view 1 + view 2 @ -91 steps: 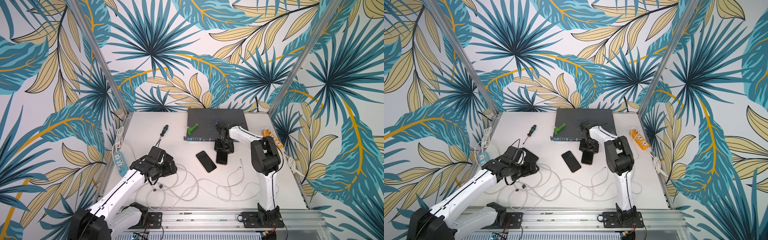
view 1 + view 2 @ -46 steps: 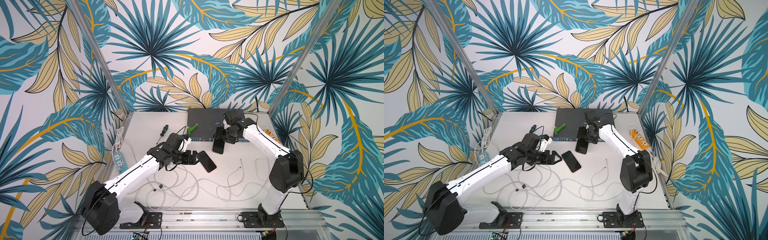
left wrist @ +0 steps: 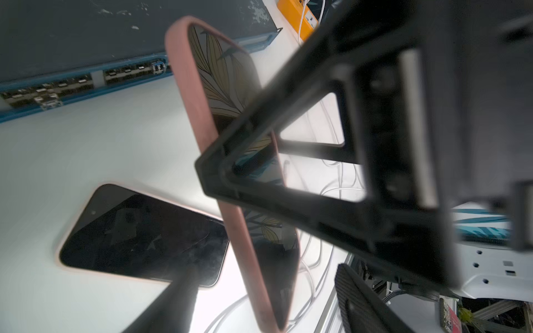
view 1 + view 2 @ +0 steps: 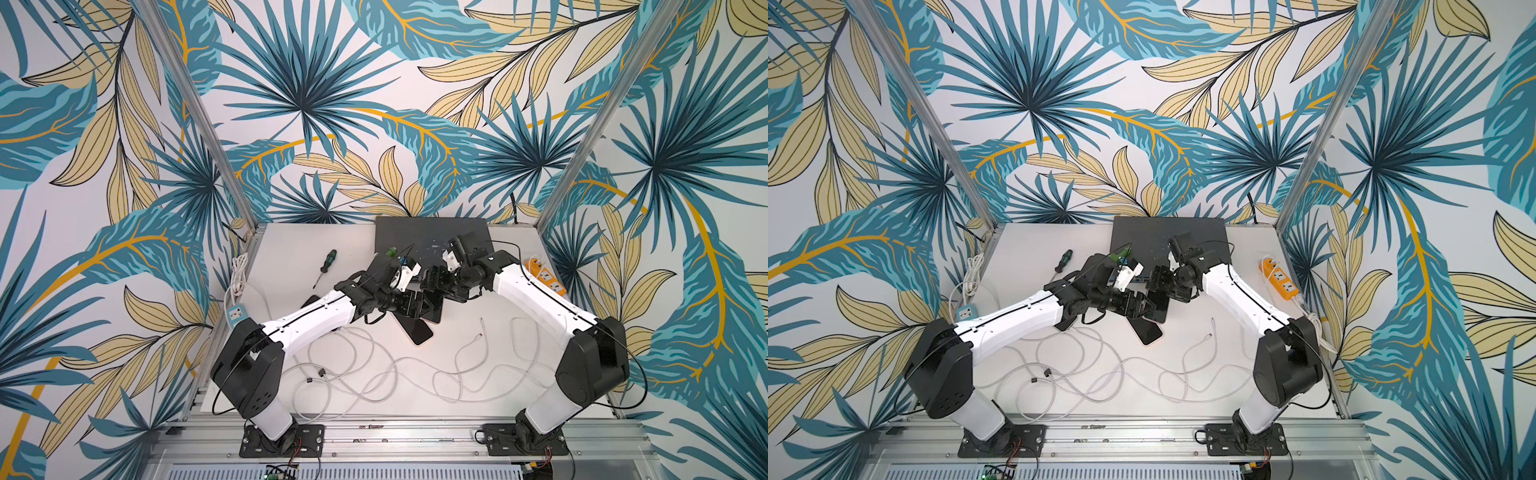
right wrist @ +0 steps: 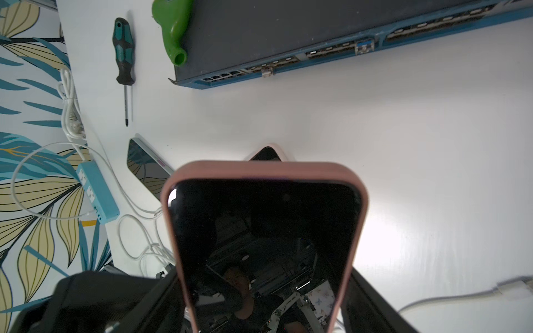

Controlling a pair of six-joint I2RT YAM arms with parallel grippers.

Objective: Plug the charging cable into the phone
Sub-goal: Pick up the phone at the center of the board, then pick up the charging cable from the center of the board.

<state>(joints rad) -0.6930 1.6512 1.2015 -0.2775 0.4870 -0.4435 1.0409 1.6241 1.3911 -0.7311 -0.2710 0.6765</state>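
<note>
Overall: both arms reach over the middle of the table [image 4: 291,257] and meet in front of the switch [image 4: 428,237].
Phone [image 4: 434,311]: pink case, dark screen, lifted clear of the table and tilted; in both top views it hangs between the two grippers.
Right gripper [image 4: 432,291]: clamped on the phone. The right wrist view shows its fingers [image 5: 372,311] against both long sides of the case.
Left gripper [image 4: 422,305]: at the phone's lower part. In the left wrist view its fingers [image 3: 302,207] stand one on each side of the phone. Contact is not clear, so I cannot tell whether it is gripping or merely straddling.
Second phone [image 4: 419,332]: flat on the table, screen up, peach rim, lying below the held phone; its far end is hidden under the left gripper in both top views.
Third phone [image 5: 144,167]: pale-blue rim, flat on the table, partly covered by the left arm in both top views.
Cable [image 5: 450,299]: white, lying in loose loops on the near half of the table; neither gripper touches it.
Plug [image 4: 481,335]: the free end rests on bare table on the right arm's side of the second phone, apart from every phone.
Other items: screwdriver [image 5: 124,52] beside the switch; green piece [image 5: 173,26] on the switch's corner; orange strip [image 4: 546,276] and blue strip [image 5: 98,190] at opposite table edges.
</note>
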